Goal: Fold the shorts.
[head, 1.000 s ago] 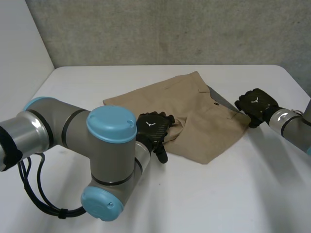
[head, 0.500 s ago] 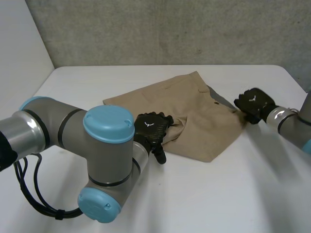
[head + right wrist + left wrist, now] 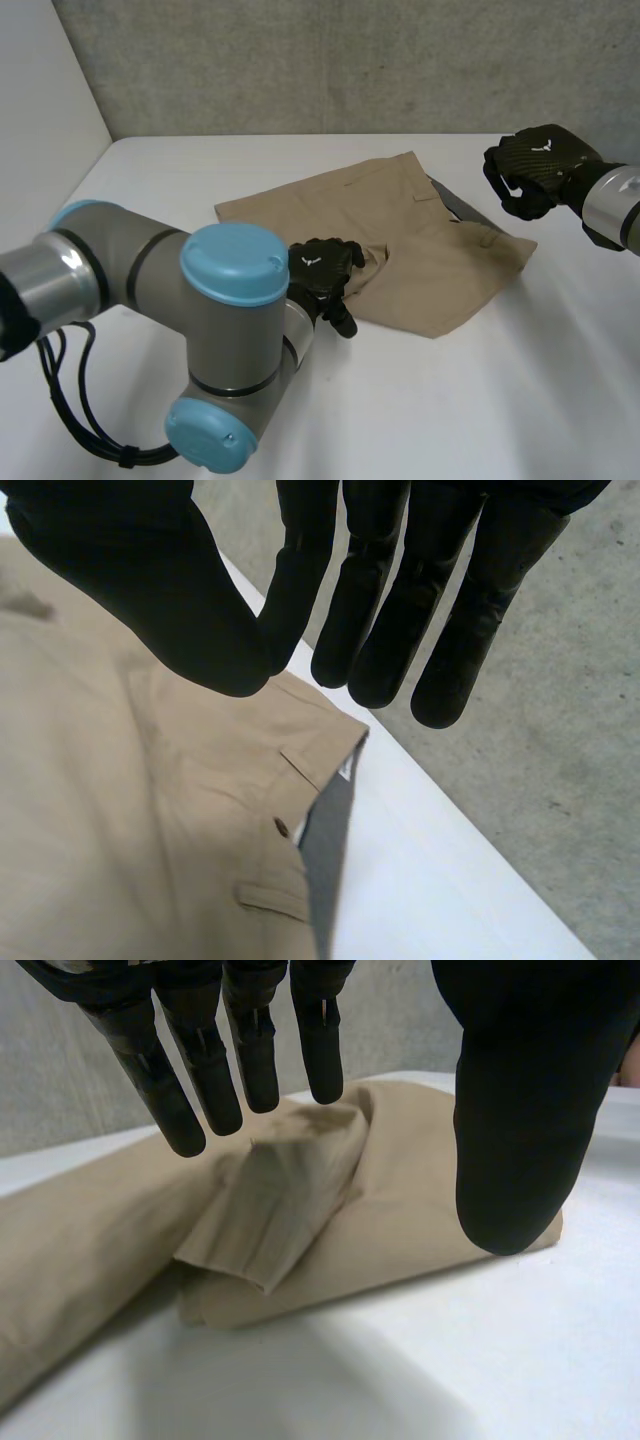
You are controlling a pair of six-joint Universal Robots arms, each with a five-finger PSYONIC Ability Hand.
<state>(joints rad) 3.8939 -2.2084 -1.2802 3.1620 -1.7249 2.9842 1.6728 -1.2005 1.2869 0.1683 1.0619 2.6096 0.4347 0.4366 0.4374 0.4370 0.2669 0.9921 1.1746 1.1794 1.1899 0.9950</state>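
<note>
The shorts [image 3: 400,240] are tan woven cloth with a matte, slightly stiff look. They lie flat and roughly four-sided on the smooth white table [image 3: 500,400]. Their waistband [image 3: 318,752] shows a dark grey lining [image 3: 325,850], a small dark button [image 3: 281,827] and a sewn belt loop [image 3: 270,895] just beside it. At the shorts' near edge the cloth is rumpled into a thick, rounded fold [image 3: 290,1190].

The left hand [image 3: 318,272] sits at that near edge of the shorts. Its fingers [image 3: 205,1050] are straight and spread a little, poised over the fold, and its thumb [image 3: 520,1110] stands well apart from them on the fold's other side. Nothing is pinched between them.

The right hand [image 3: 540,165] hangs in the air beyond the shorts' waistband corner, apart from the cloth. Its fingers [image 3: 385,600] are curled in, nearly closed. The thumb tip is close to the nearest finger, leaving only a narrow gap, and the hand holds nothing.
</note>
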